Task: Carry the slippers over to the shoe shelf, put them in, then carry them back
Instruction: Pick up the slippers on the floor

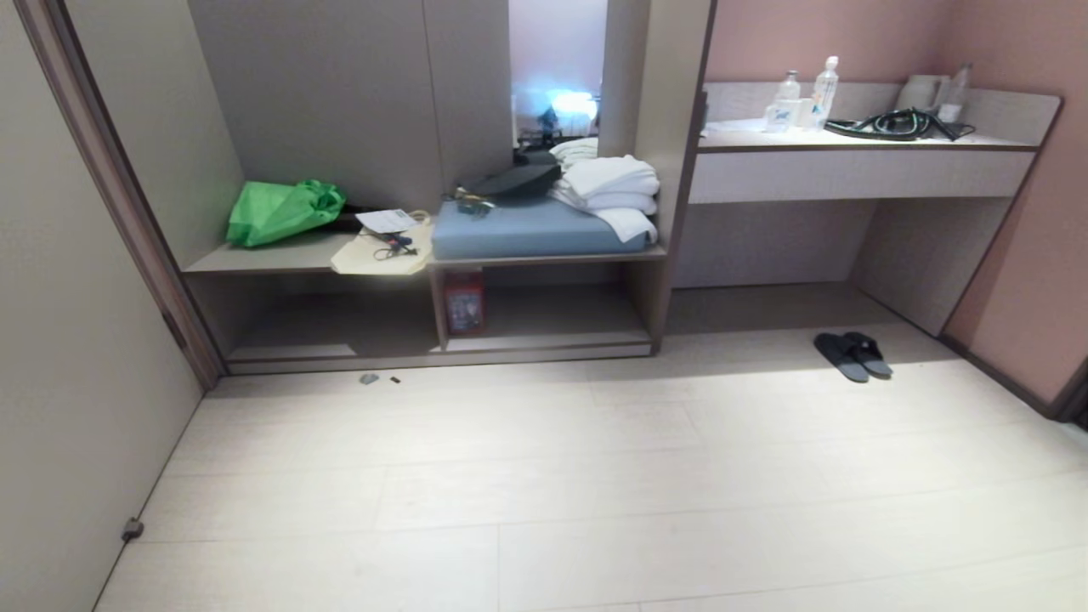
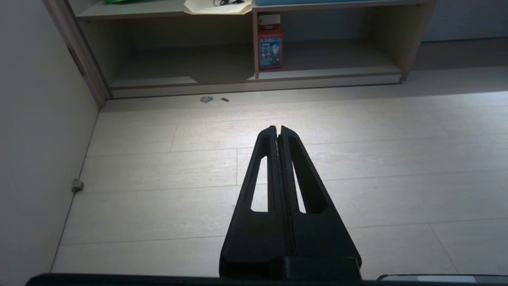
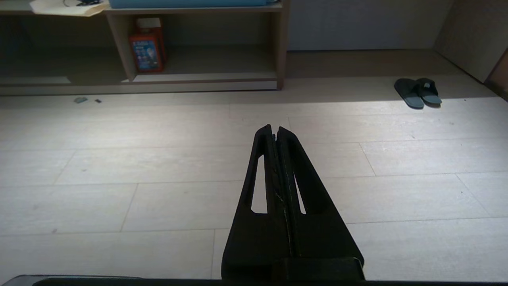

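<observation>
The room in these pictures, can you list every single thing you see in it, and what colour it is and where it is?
slippers: two, black, side by side on the floor in front of the desk recess
shoe shelf: one, taupe wood, open cubby under the blue cushion
red box: one, red, standing at the cubby's left end
green bag: one, green, on the bench's left part
towels: a folded stack, white, on the cushion's right end
cream bag: one, on the bench beside the cushion
bottles: three, clear, on the desk
cables: a dark bundle, on the desk
left gripper: one, black, shut, above the floor
right gripper: one, black, shut, above the floor
</observation>
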Available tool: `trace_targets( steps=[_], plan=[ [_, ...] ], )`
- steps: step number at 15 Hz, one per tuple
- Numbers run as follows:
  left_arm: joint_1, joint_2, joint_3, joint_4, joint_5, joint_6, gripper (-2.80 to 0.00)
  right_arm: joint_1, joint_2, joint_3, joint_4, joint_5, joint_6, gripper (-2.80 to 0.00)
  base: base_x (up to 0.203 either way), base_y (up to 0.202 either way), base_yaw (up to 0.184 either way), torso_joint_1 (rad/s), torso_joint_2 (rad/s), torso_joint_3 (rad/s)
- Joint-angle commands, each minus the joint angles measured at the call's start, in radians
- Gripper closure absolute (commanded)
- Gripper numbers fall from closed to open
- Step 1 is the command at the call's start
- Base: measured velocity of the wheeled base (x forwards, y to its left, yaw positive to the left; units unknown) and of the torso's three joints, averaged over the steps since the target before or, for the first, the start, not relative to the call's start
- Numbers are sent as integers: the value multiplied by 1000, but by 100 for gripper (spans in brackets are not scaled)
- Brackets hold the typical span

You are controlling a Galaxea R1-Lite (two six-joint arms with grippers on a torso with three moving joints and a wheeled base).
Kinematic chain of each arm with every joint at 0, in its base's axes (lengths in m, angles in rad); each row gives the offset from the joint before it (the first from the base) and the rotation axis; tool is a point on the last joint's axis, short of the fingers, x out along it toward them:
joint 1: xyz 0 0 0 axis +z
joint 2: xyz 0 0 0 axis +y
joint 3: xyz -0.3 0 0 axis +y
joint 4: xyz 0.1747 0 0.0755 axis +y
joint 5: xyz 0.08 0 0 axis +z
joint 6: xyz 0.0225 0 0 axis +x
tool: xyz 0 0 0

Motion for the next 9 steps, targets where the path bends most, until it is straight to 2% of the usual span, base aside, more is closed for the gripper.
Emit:
trace_targets(
  steps=[1,9],
  plan=[
    [0,1,0,-1,0,0,0,0,1,0,0,0,0,0,195,0,1,6,6,-4],
    [0,1,0,-1,0,0,0,0,1,0,0,0,0,0,198,0,-1,1,2,3]
  ],
)
